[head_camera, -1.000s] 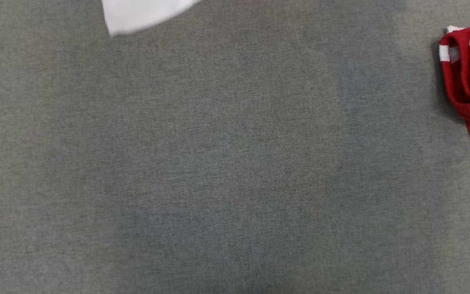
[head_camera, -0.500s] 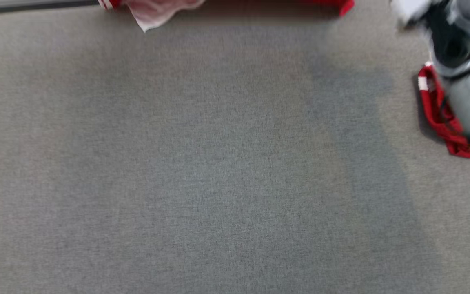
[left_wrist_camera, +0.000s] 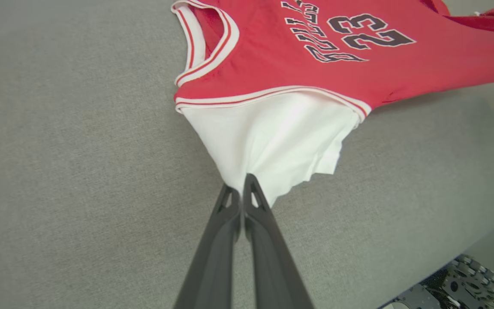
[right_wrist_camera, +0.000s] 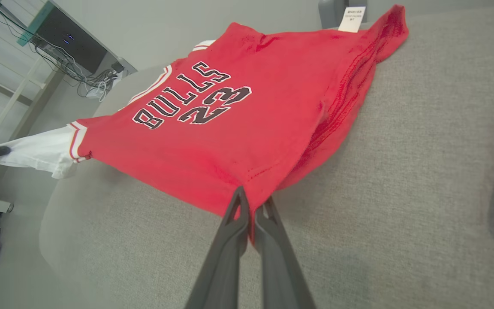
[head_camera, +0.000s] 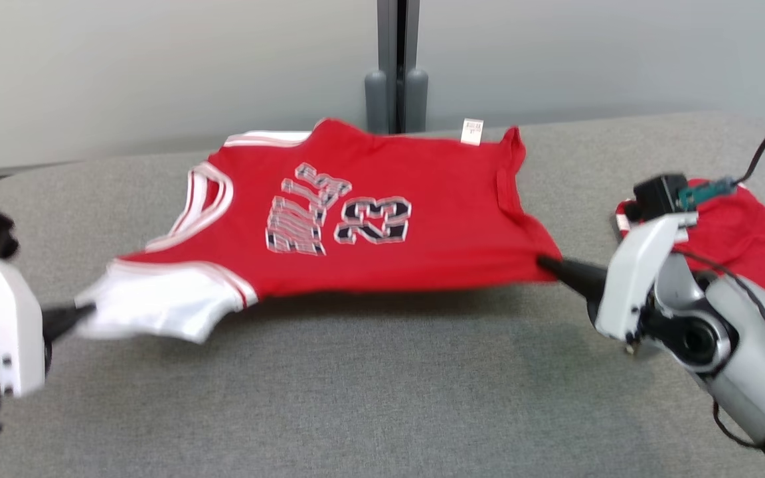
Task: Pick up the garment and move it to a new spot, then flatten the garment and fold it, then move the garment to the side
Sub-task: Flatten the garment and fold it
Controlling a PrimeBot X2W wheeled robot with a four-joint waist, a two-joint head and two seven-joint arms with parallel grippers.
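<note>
I am stretching the garment (head_camera: 382,219) between my two arms, just above the surface (head_camera: 382,398). My left end effector (head_camera: 80,311) is pinching shut on the tip of the white sleeve (head_camera: 150,309). My right end effector (head_camera: 545,262) is clamping shut on the near corner of the red hem, with cloth between its fingers.

The garment is sitting toward the far edge of the surface, about midway along it, print side up. Its far side seems to be resting by that edge, where the label (head_camera: 472,131) is sticking up. The near side is hanging from my fingers with a shadow under it, so I am judging it to be lifted clear there. A second red garment (head_camera: 754,232) is lying bunched near the right edge, apart from the one I am holding.

I am reading this as the flattening step: the piece is spread wide but not yet laid down or folded. The next move is calling for both arms to go down together with an even pull, so the near side settles without wrinkles. The sleeve is thin, loose cloth, so I am expecting it to slip or bunch if I pull harder on that side. I should be letting go and regripping for the fold only once the cloth is lying flat.
</note>
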